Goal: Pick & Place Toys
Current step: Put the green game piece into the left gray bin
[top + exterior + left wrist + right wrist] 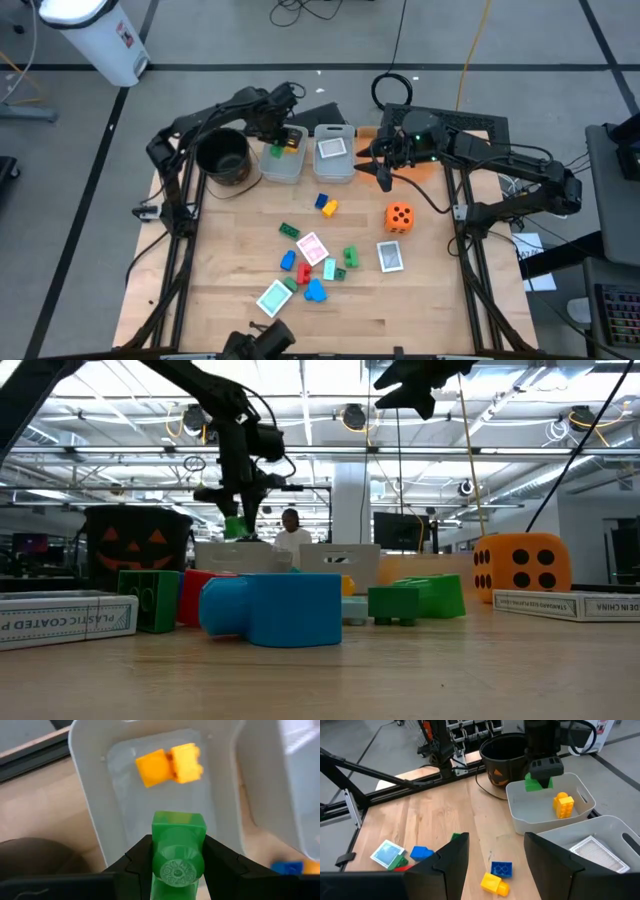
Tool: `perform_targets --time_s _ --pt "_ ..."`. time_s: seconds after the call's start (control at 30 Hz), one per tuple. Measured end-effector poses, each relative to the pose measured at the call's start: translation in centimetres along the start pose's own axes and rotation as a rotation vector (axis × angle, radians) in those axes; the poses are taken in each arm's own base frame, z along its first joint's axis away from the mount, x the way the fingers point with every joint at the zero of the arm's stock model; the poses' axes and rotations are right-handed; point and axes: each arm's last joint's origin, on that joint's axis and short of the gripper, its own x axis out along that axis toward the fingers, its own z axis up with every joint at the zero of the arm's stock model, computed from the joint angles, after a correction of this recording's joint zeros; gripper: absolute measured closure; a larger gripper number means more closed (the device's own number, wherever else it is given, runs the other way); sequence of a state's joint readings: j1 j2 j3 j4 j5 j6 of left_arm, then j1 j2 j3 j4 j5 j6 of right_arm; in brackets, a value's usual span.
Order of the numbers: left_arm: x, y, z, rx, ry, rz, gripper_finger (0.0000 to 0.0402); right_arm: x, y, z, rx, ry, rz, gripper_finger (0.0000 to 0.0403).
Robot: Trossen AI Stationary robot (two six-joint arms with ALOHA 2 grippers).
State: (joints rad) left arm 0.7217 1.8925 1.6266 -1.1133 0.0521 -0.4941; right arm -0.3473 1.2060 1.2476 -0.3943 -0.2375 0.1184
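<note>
Left gripper (pixel 177 855): fingers (pixel 137 862) clamped on a green block (pixel 178 845), held above a clear bin (pixel 281 165) containing a yellow block (pixel 170 765). Right gripper (pixel 495 857): fingers parted, empty, raised over the table (pixel 230 250) beside the second bin (pixel 334 160). Orange die (pixel 399 217) sat on the table, among scattered blocks and cards.

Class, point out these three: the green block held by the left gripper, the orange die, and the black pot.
green block (pixel 178 840): left wrist view, its front face.
orange die (pixel 399 216): high view, its top face.
black pot (pixel 222 156): high view, its inside.
</note>
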Motion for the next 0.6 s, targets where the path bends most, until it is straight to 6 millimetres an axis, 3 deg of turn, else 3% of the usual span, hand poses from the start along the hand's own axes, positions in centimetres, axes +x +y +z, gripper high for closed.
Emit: perform_targets --time_s 0.37,0.6 --pt "2.9 0.8 1.0 -0.148 0.054 0.056 0.0269 0.0 0.0 -0.1 0.003 0.012 -0.001 0.0226" --pt "3.0 1.2 1.3 -0.225 -0.003 0.132 0.0269 0.0 0.0 -0.1 -0.008 0.013 -0.004 0.0227"
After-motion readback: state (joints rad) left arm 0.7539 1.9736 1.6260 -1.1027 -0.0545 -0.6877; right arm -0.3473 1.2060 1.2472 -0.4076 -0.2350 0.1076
